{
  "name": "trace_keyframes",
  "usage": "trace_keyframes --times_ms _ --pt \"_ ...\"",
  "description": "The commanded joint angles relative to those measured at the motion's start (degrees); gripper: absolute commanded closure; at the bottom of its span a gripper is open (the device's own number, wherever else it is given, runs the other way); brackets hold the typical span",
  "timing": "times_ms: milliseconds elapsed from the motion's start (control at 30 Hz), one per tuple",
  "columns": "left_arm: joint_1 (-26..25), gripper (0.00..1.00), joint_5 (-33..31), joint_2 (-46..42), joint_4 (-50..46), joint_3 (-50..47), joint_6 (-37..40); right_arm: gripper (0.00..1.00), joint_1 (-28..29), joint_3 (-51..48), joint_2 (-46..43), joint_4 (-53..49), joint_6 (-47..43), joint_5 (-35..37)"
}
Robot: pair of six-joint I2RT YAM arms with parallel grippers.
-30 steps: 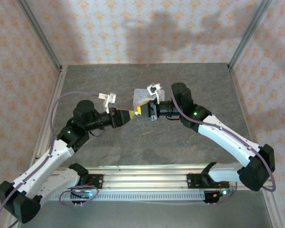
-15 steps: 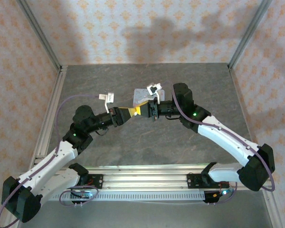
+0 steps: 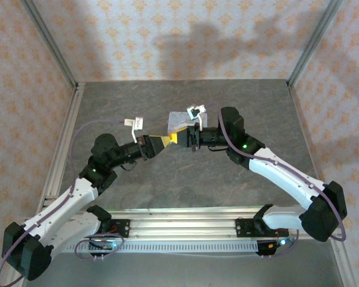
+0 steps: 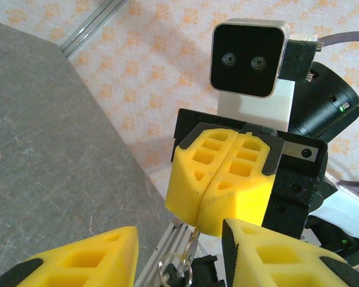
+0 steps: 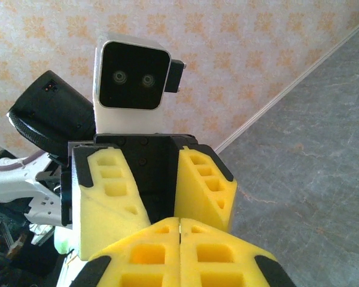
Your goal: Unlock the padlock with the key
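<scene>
Nearest my left wrist camera, the left pincer (image 4: 178, 254) stands spread, its 2 yellow fingers (image 4: 90, 257) well apart. In the gap between them hang a small wire ring (image 4: 167, 272) and a dark piece cut off by the frame edge; I cannot tell whether that is the padlock. Just above, the key (image 4: 194, 238), a thin pale sliver, dangles from the seam of the right pincer (image 4: 206, 197), whose fingers are pressed together on it. The 2 pincers face each other tip to tip, raised over the grey tabletop (image 3: 137, 95). Beyond them, seen from overhead, lies a pale tin (image 3: 178, 121).
</scene>
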Motion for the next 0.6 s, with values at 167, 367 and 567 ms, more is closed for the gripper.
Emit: trace_keyframes --times_ms 167,367,567 --pt "-0.2 0.60 1.9 -1.7 1.7 -0.9 0.3 1.00 -0.2 -0.2 -1.9 3.7 0.7 1.0" --pt "-0.3 0.64 2.6 -0.8 1.9 0.3 0.3 1.00 -0.2 -0.4 -1.6 4.2 1.1 0.9" --pt "-0.7 0.66 3.1 0.0 1.8 1.2 0.6 1.00 -0.2 -0.5 -1.7 4.2 1.0 1.4"
